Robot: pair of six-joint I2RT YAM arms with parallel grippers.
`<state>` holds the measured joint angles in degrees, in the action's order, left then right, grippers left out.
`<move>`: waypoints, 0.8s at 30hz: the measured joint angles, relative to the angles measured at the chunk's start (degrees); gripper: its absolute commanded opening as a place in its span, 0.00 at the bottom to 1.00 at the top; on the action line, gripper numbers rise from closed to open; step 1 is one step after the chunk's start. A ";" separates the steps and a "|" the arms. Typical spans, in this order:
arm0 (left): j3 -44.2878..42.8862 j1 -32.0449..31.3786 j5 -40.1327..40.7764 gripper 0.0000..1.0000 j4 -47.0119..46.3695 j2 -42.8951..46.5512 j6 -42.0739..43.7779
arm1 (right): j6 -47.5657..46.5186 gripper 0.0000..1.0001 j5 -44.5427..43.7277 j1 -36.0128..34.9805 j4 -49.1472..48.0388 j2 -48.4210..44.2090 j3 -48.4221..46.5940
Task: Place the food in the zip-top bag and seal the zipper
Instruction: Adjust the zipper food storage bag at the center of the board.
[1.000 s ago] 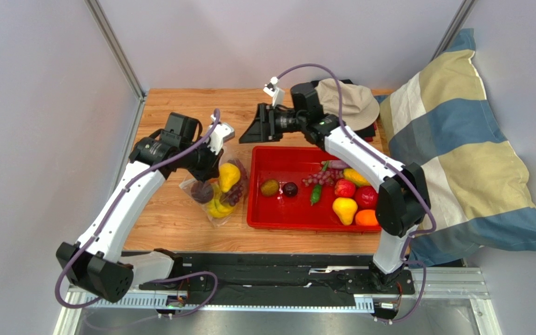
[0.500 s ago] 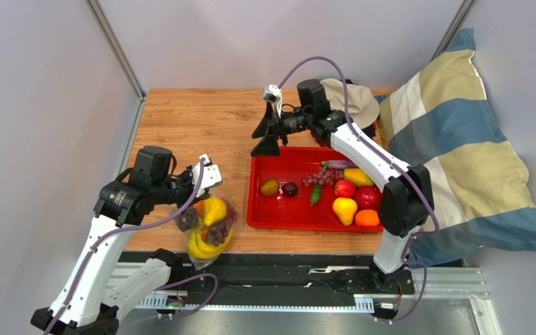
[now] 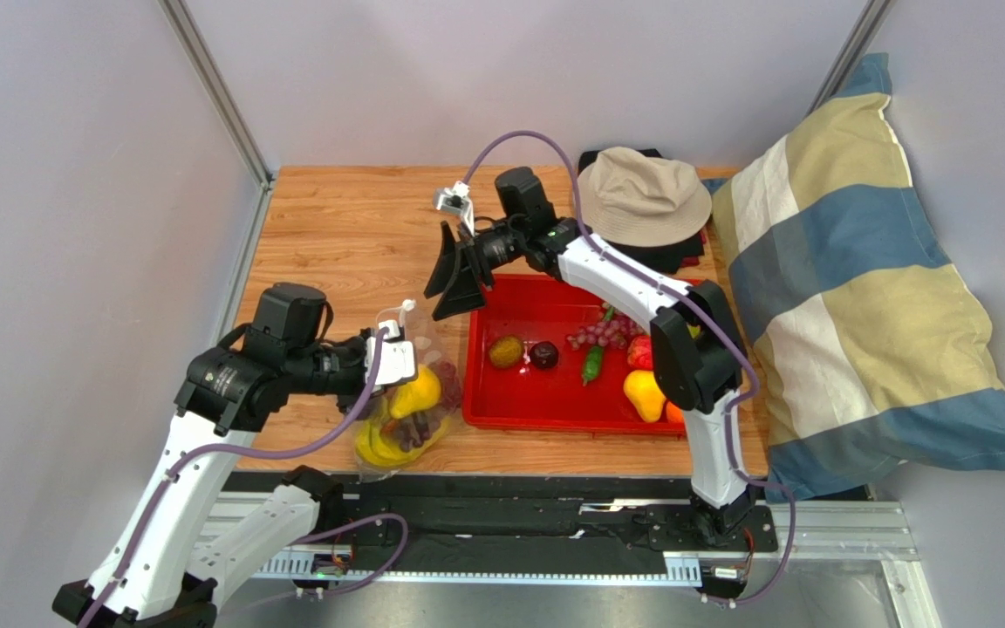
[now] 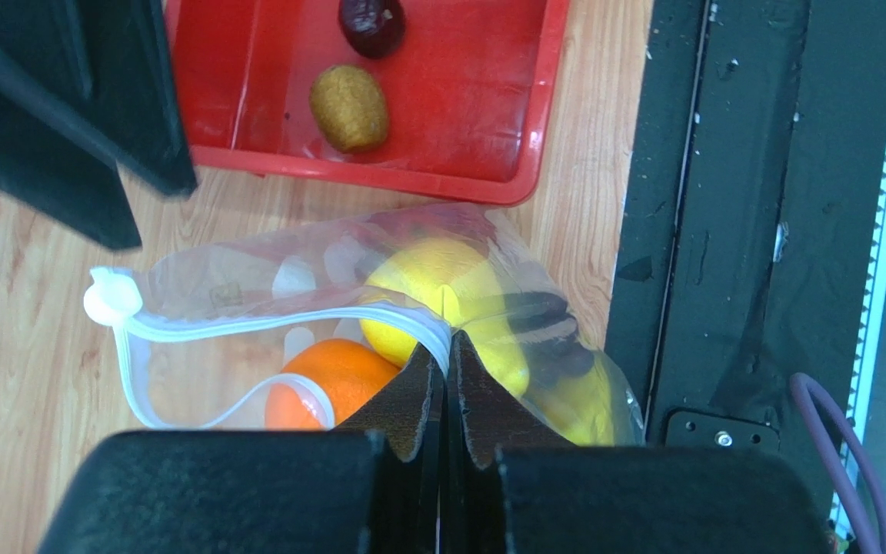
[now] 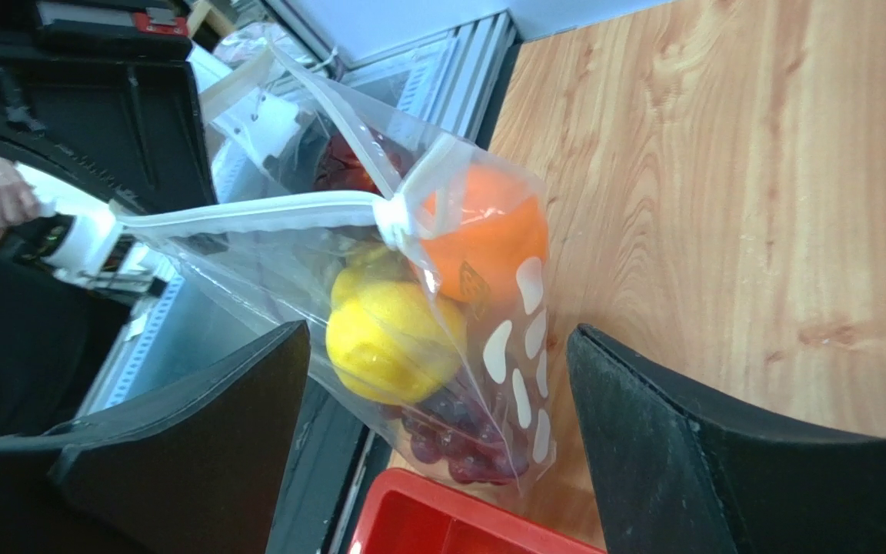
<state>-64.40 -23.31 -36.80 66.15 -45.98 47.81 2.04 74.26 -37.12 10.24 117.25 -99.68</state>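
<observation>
The zip-top bag is clear with white dots and sags at the table's near edge beside the tray. It holds an orange, a yellow round fruit, a yellow banana bunch and dark grapes. My left gripper is shut on the zipper, pinching the white strip at one point. The rest of the strip loops apart. My right gripper stands open just behind the bag, and its wrist view shows its fingers either side of the bag without touching it. More food lies in the red tray.
The red tray holds a kiwi, a dark plum, grapes, a green chili, a red apple and a yellow pear. A beige hat and a striped pillow lie at the back right. Black base rails run along the near edge.
My left arm has pulled the bag back toward the near edge. My right gripper has swung left from behind the tray toward the bag and opened wider.
</observation>
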 measured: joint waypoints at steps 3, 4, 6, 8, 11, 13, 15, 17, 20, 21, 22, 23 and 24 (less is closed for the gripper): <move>-0.02 -0.76 -0.48 0.00 0.57 -0.61 1.84 | 8.52 0.83 1.88 -0.33 -6.32 3.65 -1.42; -0.04 -0.85 -0.55 0.00 0.63 -0.98 2.25 | 11.72 0.82 2.45 -0.28 -9.31 4.48 -1.42; -0.04 -1.03 -0.70 0.00 0.81 -1.90 2.91 | 18.18 0.77 3.13 -0.28 -16.31 5.18 -0.63; -0.07 -1.05 -0.83 0.00 0.85 -2.56 3.26 | 22.93 0.75 4.20 -0.31 -22.71 5.16 0.61; -0.17 -1.05 -0.94 0.00 0.83 -2.89 3.56 | 25.59 0.75 5.07 -0.55 -27.50 5.14 1.88; -0.26 -1.07 -0.98 0.00 0.83 -2.91 3.58 | 25.88 0.75 5.27 -0.94 -28.26 5.14 2.38; -0.44 -1.07 -1.05 0.00 0.83 -2.91 3.54 | 25.99 0.75 5.25 -1.33 -28.48 5.22 2.38; -0.59 -1.07 -1.11 0.00 0.83 -2.89 3.50 | 25.88 0.75 5.27 -1.53 -28.55 5.40 2.08; -0.63 -1.09 -1.11 0.00 0.81 -2.91 3.30 | 25.40 0.73 5.31 -1.97 -28.59 6.16 1.33; -0.66 -1.09 -1.11 0.00 0.81 -2.91 3.21 | 25.29 0.72 5.29 -2.25 -28.59 6.56 1.03; -0.70 -1.09 -1.11 0.00 0.79 -2.91 3.04 | 25.09 0.71 5.29 -2.49 -28.59 6.86 0.98; -0.74 -1.09 -1.11 0.00 0.76 -2.91 2.84 | 24.90 0.68 5.31 -2.62 -28.57 7.13 0.98; -0.85 -1.09 -1.14 0.00 0.72 -2.99 2.64 | 24.65 0.65 5.29 -2.89 -28.52 7.30 1.01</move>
<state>-65.25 -24.40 -37.93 66.87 -48.97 50.46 26.70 79.55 -40.01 -18.28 124.55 -98.67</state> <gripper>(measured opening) 0.009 0.719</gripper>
